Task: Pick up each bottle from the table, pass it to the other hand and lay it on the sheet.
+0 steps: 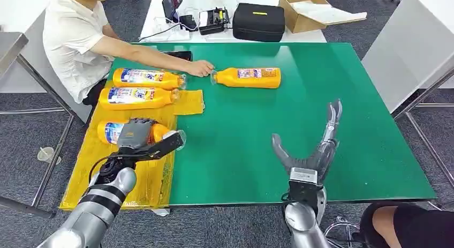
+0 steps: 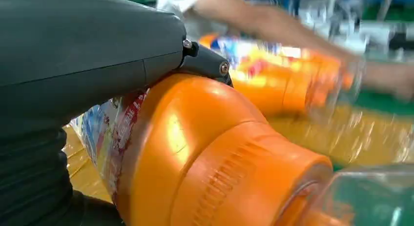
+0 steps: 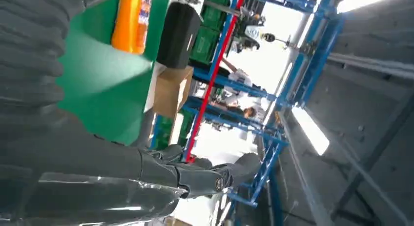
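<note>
My left hand (image 1: 140, 138) is wrapped over the body of an orange bottle (image 1: 110, 131) that is in the air just over the yellow sheet (image 1: 152, 186) at about eight o'clock on the green table (image 1: 321, 119); my fingers curl down across its shoulder and I judge I have hold of it. My right hand (image 1: 316, 146) is spread wide over bare green at five o'clock, holding nothing. The bottle looks like stiff, glossy plastic, probably full and fairly heavy, and slick under the label, so I would grip mid-body, not at the clear cap (image 2: 371, 196). Its long axis runs three to nine o'clock, cap toward three. Two more bottles (image 1: 142, 87) lie the same way above it on the sheet, and a fourth bottle (image 1: 249, 77) rests on the table at twelve o'clock, cap toward nine, by a person's hand (image 1: 201, 68).
</note>
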